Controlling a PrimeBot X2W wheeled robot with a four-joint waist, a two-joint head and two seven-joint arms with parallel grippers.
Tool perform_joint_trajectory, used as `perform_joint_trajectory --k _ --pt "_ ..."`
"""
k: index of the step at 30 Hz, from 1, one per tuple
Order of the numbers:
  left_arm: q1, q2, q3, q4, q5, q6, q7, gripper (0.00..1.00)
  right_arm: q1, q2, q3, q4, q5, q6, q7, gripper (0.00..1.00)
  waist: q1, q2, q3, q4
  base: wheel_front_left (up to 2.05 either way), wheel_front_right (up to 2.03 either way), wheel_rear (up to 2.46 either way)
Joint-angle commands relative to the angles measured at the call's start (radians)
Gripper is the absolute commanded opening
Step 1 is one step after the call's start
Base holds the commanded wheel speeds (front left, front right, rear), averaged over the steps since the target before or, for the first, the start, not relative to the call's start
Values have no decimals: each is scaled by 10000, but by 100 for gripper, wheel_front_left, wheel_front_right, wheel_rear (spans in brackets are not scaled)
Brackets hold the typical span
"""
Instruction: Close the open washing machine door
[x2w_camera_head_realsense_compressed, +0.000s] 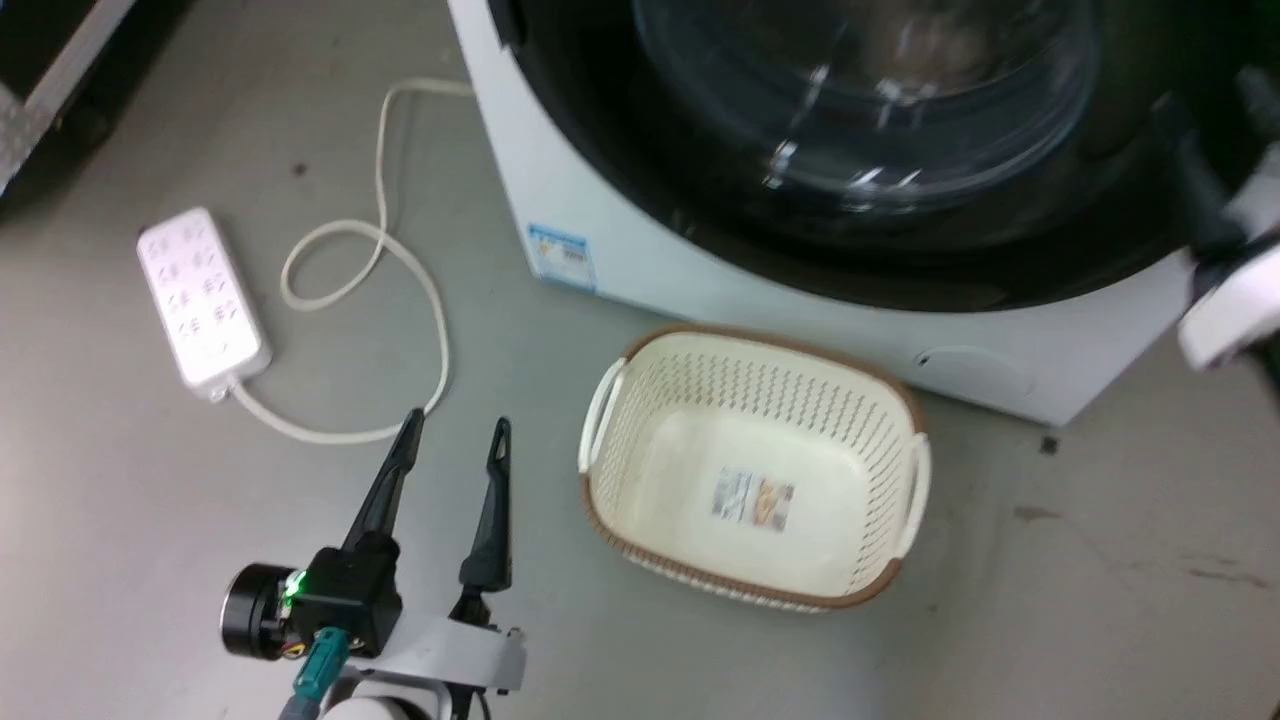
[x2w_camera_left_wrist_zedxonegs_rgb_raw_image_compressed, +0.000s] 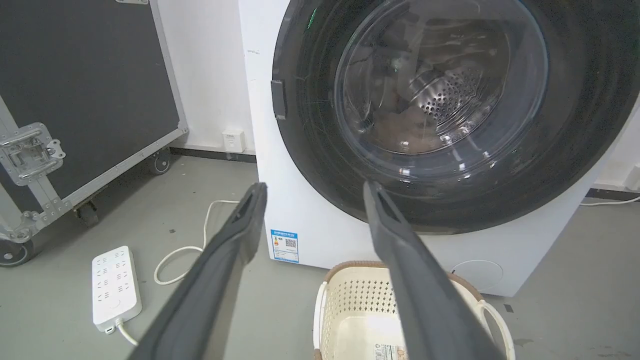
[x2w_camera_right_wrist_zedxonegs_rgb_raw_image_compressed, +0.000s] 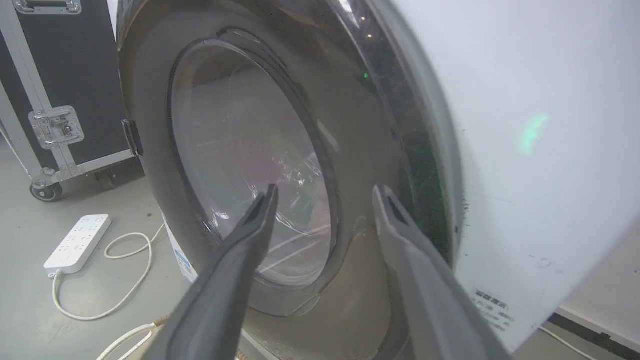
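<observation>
The white washing machine (x2w_camera_head_realsense_compressed: 640, 260) stands ahead, with a blue label (x2w_camera_head_realsense_compressed: 561, 256) low on its front. Its black-rimmed washing machine door (x2w_camera_left_wrist_zedxonegs_rgb_raw_image_compressed: 440, 90) lies flat against the front, and no gap shows between them. Through the glass bowl I see the steel drum. My right gripper (x2w_camera_right_wrist_zedxonegs_rgb_raw_image_compressed: 326, 191) is open and empty, close to the door (x2w_camera_right_wrist_zedxonegs_rgb_raw_image_compressed: 240, 150) near its right rim and looking along its surface. In the head view the right arm's pale wrist (x2w_camera_head_realsense_compressed: 1235, 305) is at the door's right edge. My left gripper (x2w_camera_head_realsense_compressed: 455, 432) hangs open and empty above the floor, well short of the machine.
A cream laundry basket (x2w_camera_head_realsense_compressed: 900, 400) sits on the floor right in front of the machine. A white power strip (x2w_camera_head_realsense_compressed: 200, 295) and its looping cable (x2w_camera_head_realsense_compressed: 400, 260) lie to the left. A black wheeled flight case (x2w_camera_left_wrist_zedxonegs_rgb_raw_image_compressed: 85, 90) stands further left.
</observation>
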Motion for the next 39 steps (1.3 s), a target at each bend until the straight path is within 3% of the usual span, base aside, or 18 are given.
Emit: perform_joint_trajectory --k 1,7,9,19,24,30,31,39 --pt "114 7 65 39 -15 -46 -55 100 309 96 2 -124 40 -9 -173 100 1 0 -473 -393 0 0 0" --pt "489 120 397 321 -169 -226 -55 100 2329 926 -286 -1492 -571 -9 -763 100 1 0 -1393 -1228 0 0 0" --pt "764 177 569 505 -262 -318 -55 100 3778 1770 -1022 -2471 -1328 -9 -815 100 1 0 -1837 -1781 0 0 0" --pt "1047 215 689 942 -412 -492 -55 100 7034 3735 -2734 -4524 -3140 -9 -413 100 1 0 -2257 -2455 0 0 0" --pt "1236 154 746 1187 -573 -508 -55 100 7811 4290 -3135 -4627 -3740 -9 -449 100 1 0 -2297 -2605 0 0 0" --pt "1262 93 728 1302 -582 -599 -55 100 8041 4465 -3151 -4496 -4033 -9 -510 100 1 0 -2342 -2578 0 0 0" --pt "1209 90 729 1299 -559 -567 6 0 7893 4408 -3148 -4499 -3981 -2 -420 0 1 0 -2340 -2581 0 0 0" --pt "1190 61 782 1243 -472 -543 148 0 7871 4413 -3105 -4525 -3990 0 -301 0 1 0 -2341 -2555 0 0 0"
